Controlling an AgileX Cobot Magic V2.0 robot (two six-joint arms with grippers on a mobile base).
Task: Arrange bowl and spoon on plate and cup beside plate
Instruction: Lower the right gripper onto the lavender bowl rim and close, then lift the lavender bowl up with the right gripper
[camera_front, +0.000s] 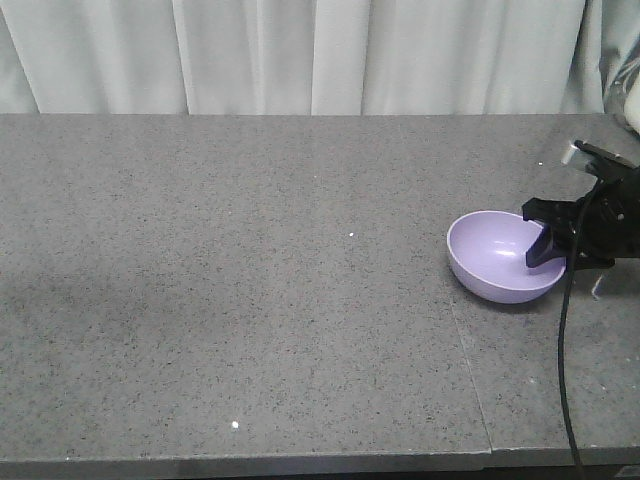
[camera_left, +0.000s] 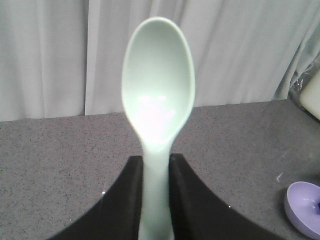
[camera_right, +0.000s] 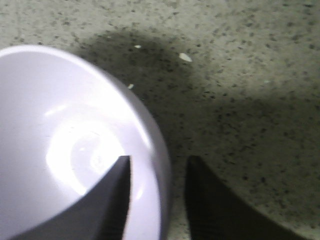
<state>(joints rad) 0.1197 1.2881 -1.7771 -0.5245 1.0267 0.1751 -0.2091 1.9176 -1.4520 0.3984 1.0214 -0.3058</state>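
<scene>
Watching this from across the room, I'd say we're at the bowl-grabbing step. The lavender bowl (camera_front: 500, 262) sits far over on the right side of the grey counter (camera_front: 250, 300). The right gripper (camera_right: 159, 162) has its jaws spread astride the bowl's wall, one finger dipped inside and the other outside. There's a bit of daylight on both sides of the rim, so it's not pinching yet as far as I can tell. The left gripper (camera_left: 156, 162) has its jaws pressed onto the handle of the mint spoon (camera_left: 157, 95), head pointing away from the wrist, and it looks to be held clear of the counter. Can't spot the plate or cup in any view. My guess for the next move: close squarely on the rim and lift gently, since a glossy wall like that could slip or tip the bowl
</scene>
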